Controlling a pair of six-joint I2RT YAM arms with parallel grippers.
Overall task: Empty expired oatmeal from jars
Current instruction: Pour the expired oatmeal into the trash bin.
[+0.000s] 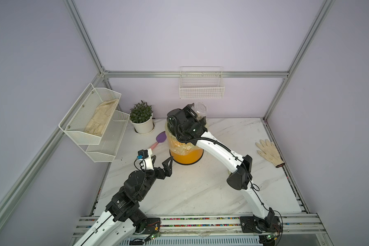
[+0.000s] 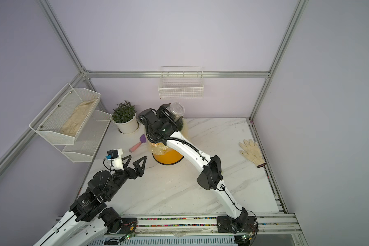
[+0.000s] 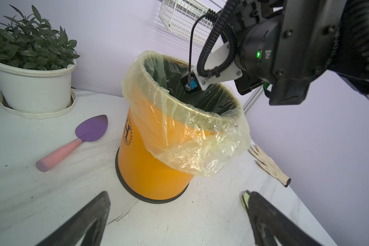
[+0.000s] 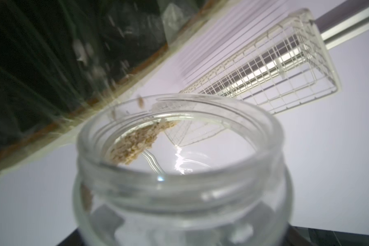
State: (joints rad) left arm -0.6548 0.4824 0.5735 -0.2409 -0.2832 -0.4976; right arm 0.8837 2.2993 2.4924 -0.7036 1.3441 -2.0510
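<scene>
Pouring is the step in hand: the right hand [image 1: 196, 114] grips the clear jar [image 1: 201, 108] around its body and holds it tipped above the far rim of the orange bin [image 1: 186, 156], as both top views show. The jar's mouth is uncovered. In the right wrist view the glass is almost bare. Only a small clump of oatmeal [image 4: 134, 147] is lodged at the neck, on the side turned toward the bin's dark, lined inside. A few blurred flecks at the mouth rim may be flakes on their way out, but I cannot tell for sure.

The left hand [image 1: 163, 159] hangs empty with its fingers spread wide, high over the tabletop [image 1: 200, 191] just near-left of the bin's base, touching nothing. In the left wrist view a pale green disc [image 3: 244, 199] peeps out on the tabletop beside one finger; it is probably the jar's lid.

By my reckoning the emptying is close to done. The next move calls for a steeper tilt or a light shake of the wrist to loosen the clump, with the mouth held over the opening of the yellow liner [image 3: 190, 138]. The jar sits near the bin's far edge, so flakes could drop onto the tabletop behind it
</scene>
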